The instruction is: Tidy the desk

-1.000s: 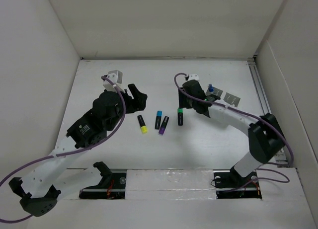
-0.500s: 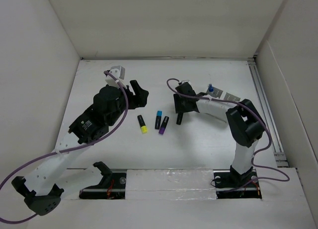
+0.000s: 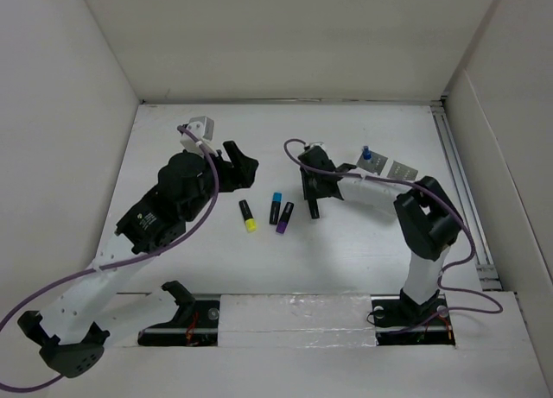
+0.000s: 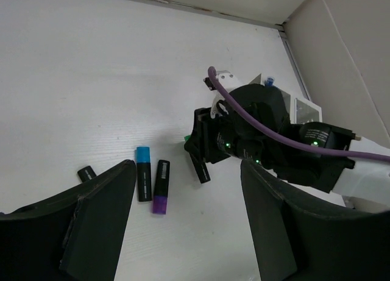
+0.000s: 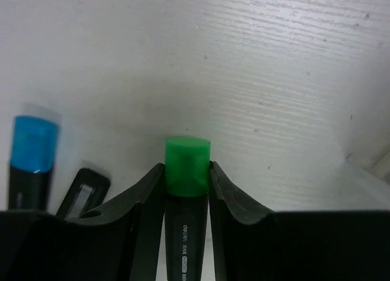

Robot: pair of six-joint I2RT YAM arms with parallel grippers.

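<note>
The desk (image 3: 346,243) is a white tabletop with white walls. Three black markers lie side by side at its middle, capped yellow (image 3: 248,217), blue (image 3: 275,206) and purple (image 3: 284,217). My right gripper (image 3: 312,189) is shut on a green-capped marker (image 5: 187,171), just right of the purple one and low over the desk. Its fingers (image 5: 146,195) press both sides of the cap. My left gripper (image 3: 242,167) is open and empty, up and left of the row. In its wrist view the gripper (image 4: 189,232) looks down on the blue (image 4: 144,171) and purple (image 4: 161,186) markers.
A small white compartmented holder (image 3: 389,167) stands right of the right gripper, with a blue-tipped pen (image 3: 366,154) upright in it. A rail (image 3: 458,173) runs along the desk's right edge. The arm bases stand at the near edge.
My right gripper has moved left onto the green-capped marker, which lay free a second ago, and shut on it. My left gripper has shifted slightly.
</note>
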